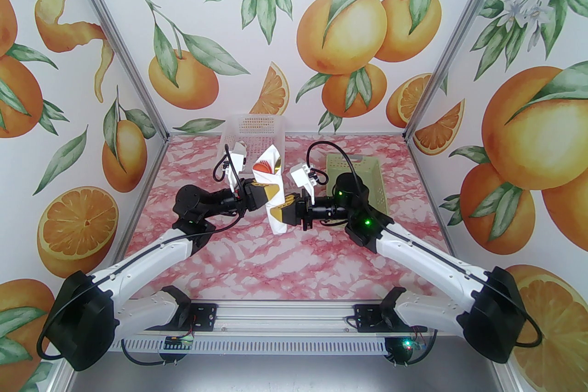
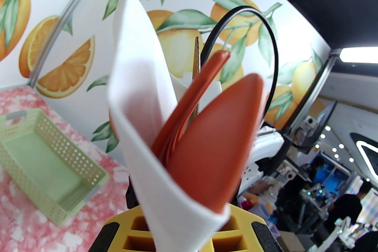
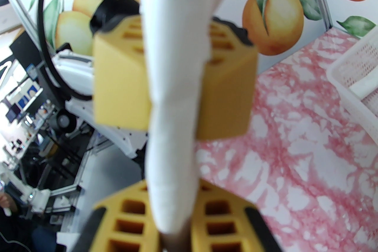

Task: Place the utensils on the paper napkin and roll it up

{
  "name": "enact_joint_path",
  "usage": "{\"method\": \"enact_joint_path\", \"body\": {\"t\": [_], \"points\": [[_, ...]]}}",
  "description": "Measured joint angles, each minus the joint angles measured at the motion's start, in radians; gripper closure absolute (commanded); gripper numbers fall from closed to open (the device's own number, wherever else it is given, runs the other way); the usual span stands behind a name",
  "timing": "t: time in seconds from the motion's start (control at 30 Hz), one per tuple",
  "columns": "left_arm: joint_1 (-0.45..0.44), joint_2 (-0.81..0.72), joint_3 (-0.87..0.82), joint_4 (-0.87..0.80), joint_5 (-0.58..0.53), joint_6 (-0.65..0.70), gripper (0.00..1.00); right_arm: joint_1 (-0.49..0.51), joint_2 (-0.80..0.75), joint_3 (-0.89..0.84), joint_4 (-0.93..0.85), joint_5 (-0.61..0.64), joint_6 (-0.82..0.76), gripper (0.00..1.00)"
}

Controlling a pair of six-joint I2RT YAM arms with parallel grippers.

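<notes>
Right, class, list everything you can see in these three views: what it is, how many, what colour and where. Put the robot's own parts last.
paper napkin: one, white, rolled into a cone, held upright between the grippers
spoon: one, red-orange, bowl sticking out of the cone's open top
fork: one, red-orange, beside the spoon in the cone
knife: one, thin serrated edge behind the fork, colour unclear
green basket: one, pale green, perforated, back right of the table
white basket: one, perforated, at the back, left of the green basket, something white inside
table: one, pink marbled
walls: orange-fruit print
left gripper: yellow fingers, shut on the cone's middle
right gripper: yellow fingers, closed on the cone's lower end
</notes>
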Motion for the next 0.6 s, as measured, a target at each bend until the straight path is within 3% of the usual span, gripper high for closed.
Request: {"method": "enact_joint_path", "body": {"t": [0.07,0.17,0.33,0.6], "points": [[0.012,-0.006,0.011,-0.022,-0.001,0.011,0.95,-0.002,-0.007,-0.001,-0.021,0.002,-0.012,0.58],[0.025,-0.018,0.027,-0.034,-0.003,0.022,0.96,-0.004,-0.018,-0.005,-0.039,0.003,-0.012,0.49],[0.026,-0.028,0.037,-0.039,-0.005,0.032,0.97,-0.004,-0.024,-0.008,-0.042,0.003,-0.010,0.43],[0.026,-0.028,0.038,-0.058,-0.010,0.032,0.98,0.013,-0.011,-0.041,-0.002,-0.001,0.009,0.43]]}}
